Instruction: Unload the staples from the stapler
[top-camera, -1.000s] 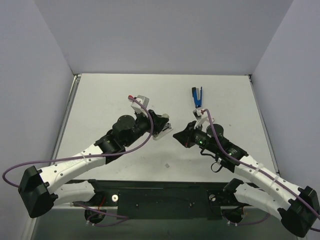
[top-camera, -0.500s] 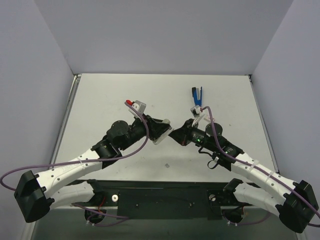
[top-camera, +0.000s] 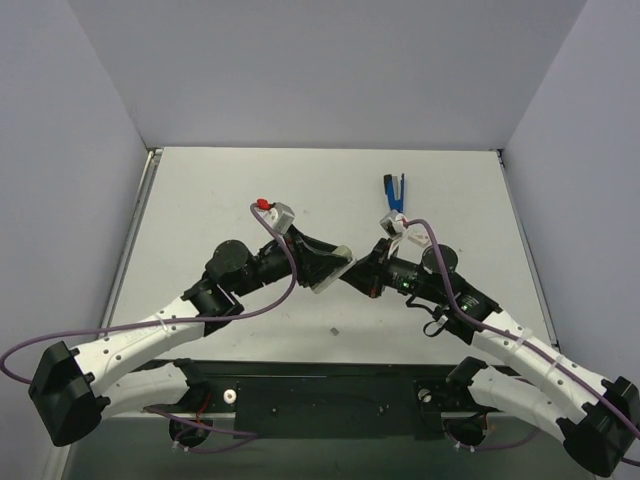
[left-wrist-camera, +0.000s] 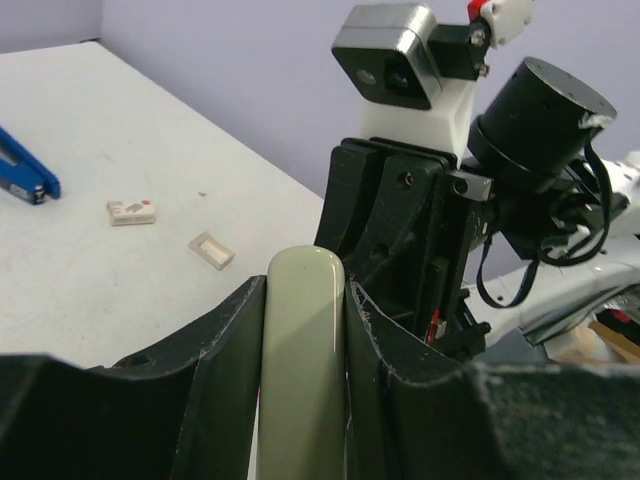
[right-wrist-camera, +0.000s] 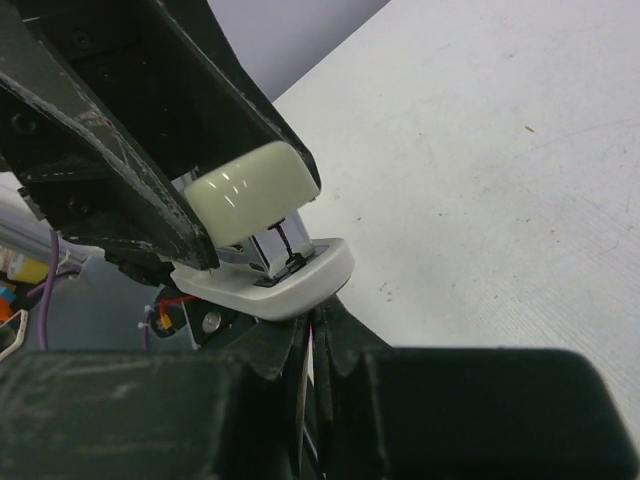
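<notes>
The stapler (left-wrist-camera: 303, 350), pale green on top with a white base (right-wrist-camera: 270, 285), is held off the table with my left gripper (left-wrist-camera: 305, 290) shut on its sides. In the top view the stapler (top-camera: 335, 265) points right at my right gripper (top-camera: 352, 274). My right gripper (right-wrist-camera: 318, 332) is shut, its tips right under the front lip of the stapler's base; the metal magazine (right-wrist-camera: 280, 245) shows between top and base. A tiny dark speck, the staples (top-camera: 334, 330), lies on the table nearer the arm bases.
A blue stapler, opened up, lies at the back right, also in the left wrist view (left-wrist-camera: 25, 172). A small white box (left-wrist-camera: 132, 211) and a small open tray (left-wrist-camera: 211, 250) lie near it. The right arm's wrist (left-wrist-camera: 420, 190) stands close in front of the held stapler.
The left arm has carried the stapler to the right, and the right gripper has moved left towards it. The two now meet at the stapler's front end.
</notes>
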